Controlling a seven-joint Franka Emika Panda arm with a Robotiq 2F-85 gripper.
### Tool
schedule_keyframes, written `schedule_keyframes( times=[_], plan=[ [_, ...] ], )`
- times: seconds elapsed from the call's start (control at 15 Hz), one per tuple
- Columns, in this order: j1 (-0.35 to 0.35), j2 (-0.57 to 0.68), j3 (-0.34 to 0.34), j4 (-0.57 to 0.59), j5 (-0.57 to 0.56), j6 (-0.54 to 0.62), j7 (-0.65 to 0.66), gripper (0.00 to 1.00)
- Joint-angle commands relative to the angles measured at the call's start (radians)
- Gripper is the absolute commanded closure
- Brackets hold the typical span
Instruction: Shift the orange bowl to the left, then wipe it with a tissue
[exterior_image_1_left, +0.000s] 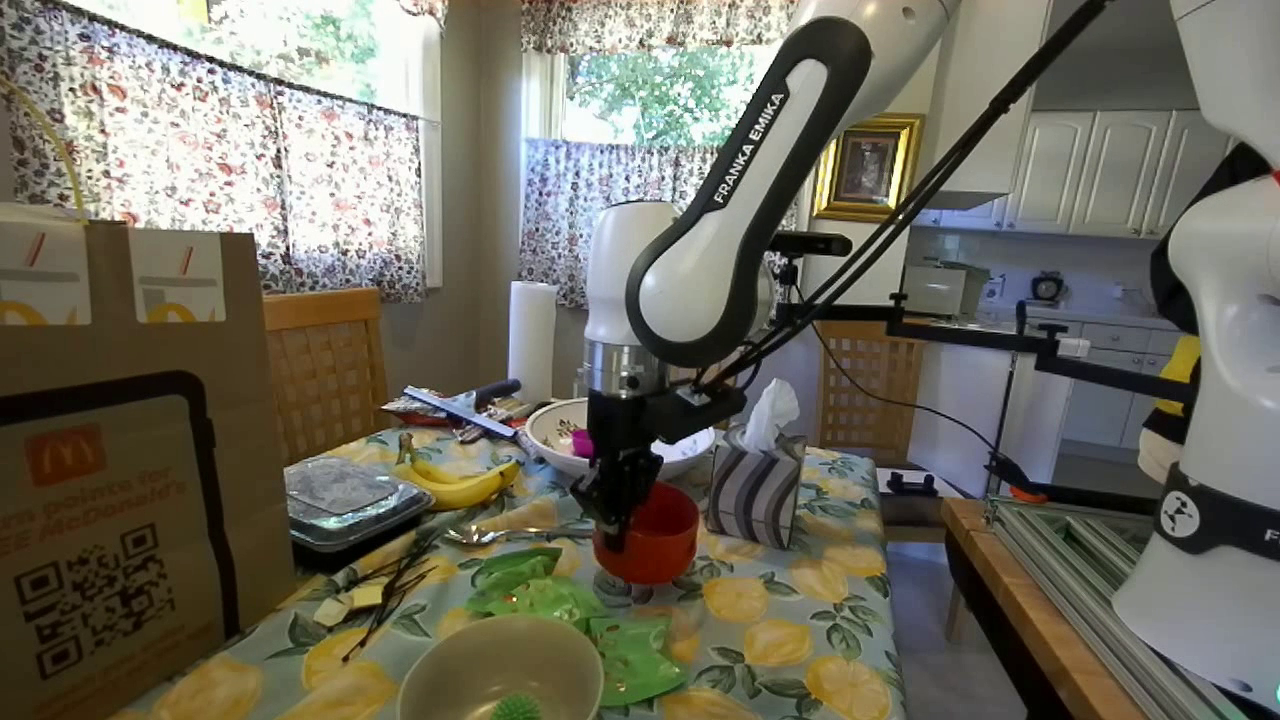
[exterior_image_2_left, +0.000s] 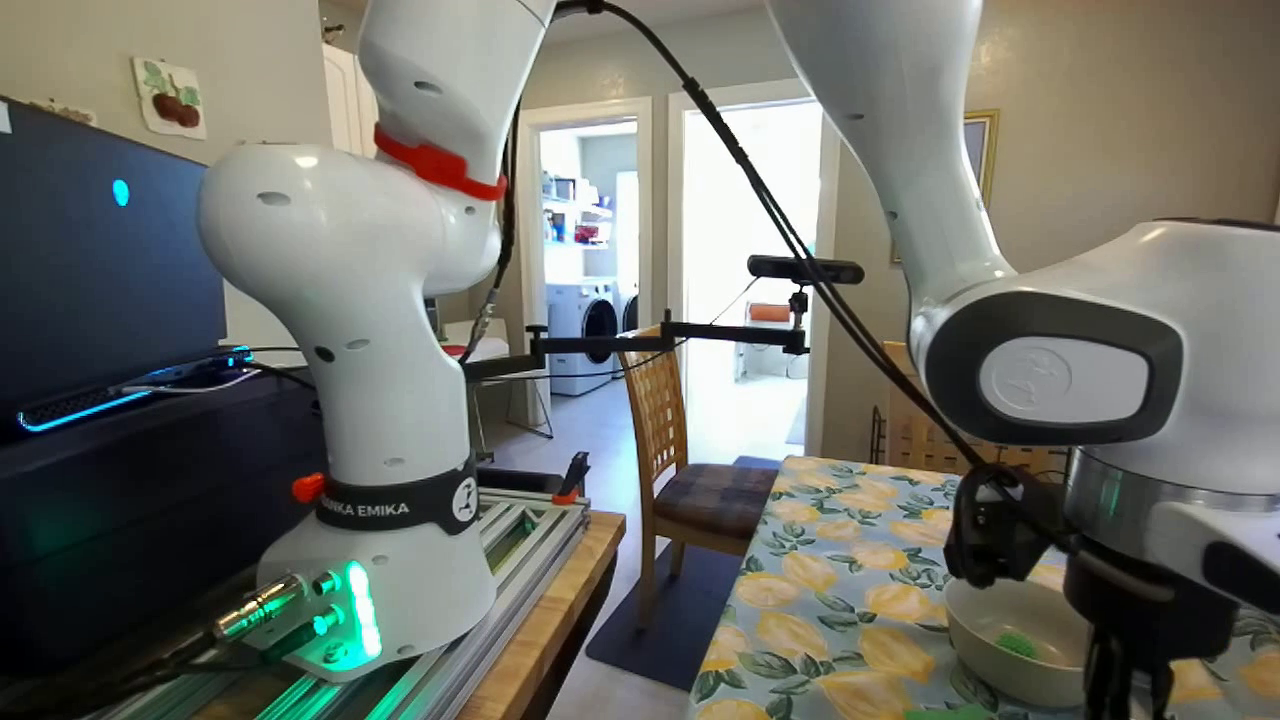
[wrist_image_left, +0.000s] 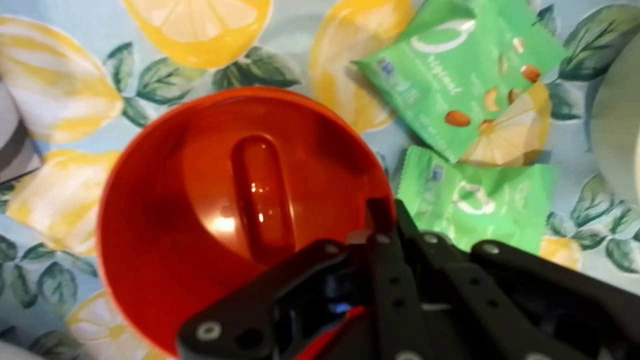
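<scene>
The orange bowl (exterior_image_1_left: 655, 552) is upright on or just above the lemon tablecloth in an exterior view; I cannot tell if it touches. My gripper (exterior_image_1_left: 612, 538) points down at its rim. In the wrist view the gripper (wrist_image_left: 395, 207) is shut on the rim of the orange bowl (wrist_image_left: 210, 200), one finger inside the wall and one outside. The bowl is empty. The white tissue (exterior_image_1_left: 773, 410) sticks up from a striped box (exterior_image_1_left: 755, 492) beside the bowl. In an exterior view the gripper (exterior_image_2_left: 1130, 680) is cut off at the bottom and the orange bowl is out of view.
Green snack packets (exterior_image_1_left: 545, 595) lie close to the bowl. A pale bowl (exterior_image_1_left: 500, 665) stands nearer the camera. A large white bowl (exterior_image_1_left: 690, 450), bananas (exterior_image_1_left: 465, 487), a spoon (exterior_image_1_left: 490, 535), a plastic container (exterior_image_1_left: 350, 500) and a paper bag (exterior_image_1_left: 130, 450) stand around.
</scene>
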Motion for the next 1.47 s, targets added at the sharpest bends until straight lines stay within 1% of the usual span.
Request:
schedule_keyframes(
  times=[0.0,0.2,0.47,0.6,0.73,0.8,0.87,0.93,1.0,1.07,1.13,1.2,1.27,1.4],
  plan=[
    [0.037,-0.032,0.054,-0.024,0.011,-0.083,0.007,0.99],
    [0.084,-0.073,0.086,-0.082,0.004,-0.128,0.028,0.99],
    [0.134,-0.057,0.131,-0.087,0.003,-0.160,0.026,0.99],
    [0.162,-0.050,0.141,-0.091,-0.009,-0.171,0.032,0.99],
    [0.192,-0.040,0.131,-0.088,-0.029,-0.155,0.050,0.99],
    [0.202,-0.034,0.124,-0.083,-0.037,-0.144,0.059,0.72],
    [0.207,-0.036,0.117,-0.082,-0.040,-0.147,0.070,0.71],
    [0.210,-0.042,0.112,-0.088,-0.041,-0.138,0.082,0.65],
    [0.217,-0.059,0.099,-0.103,-0.037,-0.123,0.124,0.58],
    [0.209,-0.076,0.092,-0.113,-0.018,-0.137,0.152,0.50],
    [0.207,-0.098,0.075,-0.132,-0.008,-0.127,0.200,0.42],
    [0.194,-0.126,0.062,-0.157,0.000,-0.124,0.219,0.35],
    [0.188,-0.152,0.045,-0.177,0.002,-0.125,0.247,0.26],
    [0.167,-0.219,-0.002,-0.231,-0.006,-0.138,0.293,0.13]
  ],
)
